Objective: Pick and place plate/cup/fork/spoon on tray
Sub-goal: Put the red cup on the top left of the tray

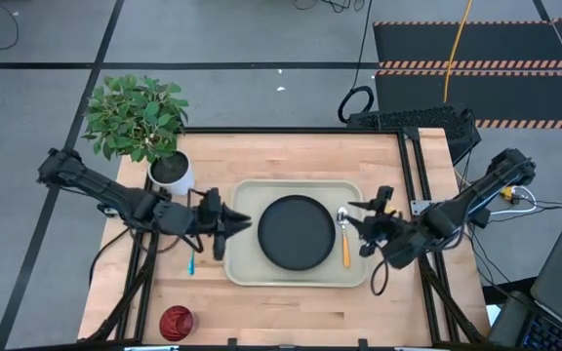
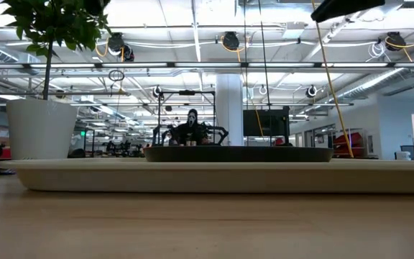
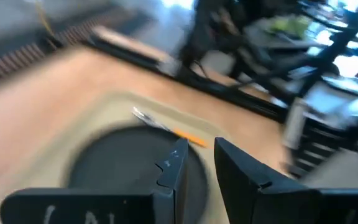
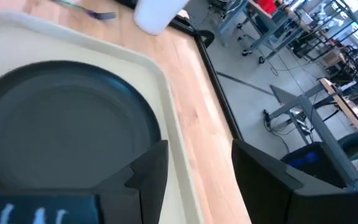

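Observation:
The black plate (image 1: pixel 296 232) lies flat in the beige tray (image 1: pixel 252 195). The orange-handled spoon (image 1: pixel 345 244) lies in the tray to the right of the plate. The teal-handled fork (image 1: pixel 190 263) lies on the table left of the tray. The dark red cup (image 1: pixel 176 322) stands near the front edge at the left. My left gripper (image 1: pixel 230 224) is open and empty over the tray's left rim, pointing at the plate (image 3: pixel 129 165). My right gripper (image 1: pixel 361 226) is open and empty just right of the spoon, above the tray's right rim.
A white pot with a green plant (image 1: pixel 171 174) stands at the far left, behind the left arm. It also shows in the low view (image 2: pixel 42 128). Bare wood lies along the table's front edge right of the cup and behind the tray.

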Robot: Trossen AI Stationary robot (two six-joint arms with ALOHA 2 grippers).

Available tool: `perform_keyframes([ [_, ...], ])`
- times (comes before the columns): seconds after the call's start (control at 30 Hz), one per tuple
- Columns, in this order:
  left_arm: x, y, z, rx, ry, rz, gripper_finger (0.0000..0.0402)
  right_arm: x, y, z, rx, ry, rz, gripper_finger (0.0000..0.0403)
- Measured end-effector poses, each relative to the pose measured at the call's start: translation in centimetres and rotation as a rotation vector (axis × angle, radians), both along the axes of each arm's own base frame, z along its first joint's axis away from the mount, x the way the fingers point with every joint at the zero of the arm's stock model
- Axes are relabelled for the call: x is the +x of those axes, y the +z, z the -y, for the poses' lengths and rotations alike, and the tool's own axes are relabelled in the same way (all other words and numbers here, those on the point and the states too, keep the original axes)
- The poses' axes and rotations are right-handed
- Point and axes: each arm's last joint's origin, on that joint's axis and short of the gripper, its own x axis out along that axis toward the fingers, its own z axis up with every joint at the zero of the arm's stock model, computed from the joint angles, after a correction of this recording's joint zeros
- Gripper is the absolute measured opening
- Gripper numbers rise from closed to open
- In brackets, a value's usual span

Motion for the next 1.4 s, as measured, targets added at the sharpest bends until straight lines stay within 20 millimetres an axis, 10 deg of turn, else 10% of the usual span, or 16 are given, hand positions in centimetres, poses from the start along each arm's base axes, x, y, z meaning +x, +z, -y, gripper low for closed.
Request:
perform_keyframes([
  [0.37, 0.3, 6.2, 5.6, -0.112, -0.174, -0.519, 0.0081, -3.4, -0.7, 2.3, 0.109, 0.011, 0.124, 0.0169],
  [0.8, 2.5, -0.5, 14.6, -0.318, -0.384, -1.343, 0.0081, -3.6, -0.1, 2.2, 0.25, 0.076, 0.185, 0.0169],
  [1.4, 0.2, -1.0, 17.0, -0.09, -0.551, -1.318, 0.0094, -3.6, -0.1, 2.2, 0.244, 0.077, 0.178, 0.0169],
])
